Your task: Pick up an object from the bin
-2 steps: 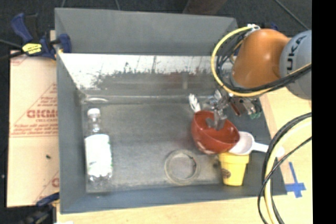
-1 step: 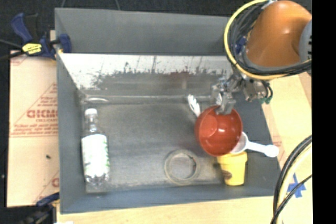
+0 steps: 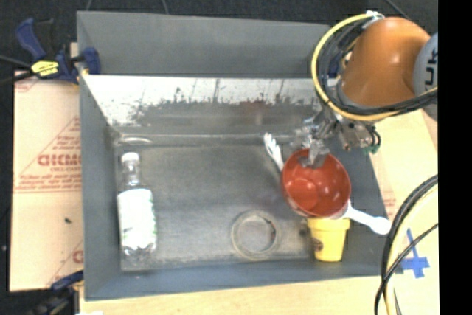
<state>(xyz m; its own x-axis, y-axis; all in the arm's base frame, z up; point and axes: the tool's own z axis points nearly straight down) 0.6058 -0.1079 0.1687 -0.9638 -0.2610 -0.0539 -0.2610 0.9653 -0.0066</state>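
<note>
Pincer (image 3: 318, 146) sits low on the right side of the grey bin (image 3: 199, 96), right at the far rim of a red bowl (image 3: 317, 187). I cannot tell whether it is open or closed, or whether it grips that rim. A white utensil (image 3: 369, 219) pokes out from under the bowl, a yellow cup (image 3: 328, 240) stands just beside its near edge, a clear ring (image 3: 254, 232) lies nearby, and a clear bottle (image 3: 137, 216) lies well apart at the left.

The grey bin (image 3: 199, 188) holds a bottle (image 3: 136, 214), clear ring (image 3: 253, 232), yellow cup (image 3: 328, 238), red bowl (image 3: 317, 187).
</note>
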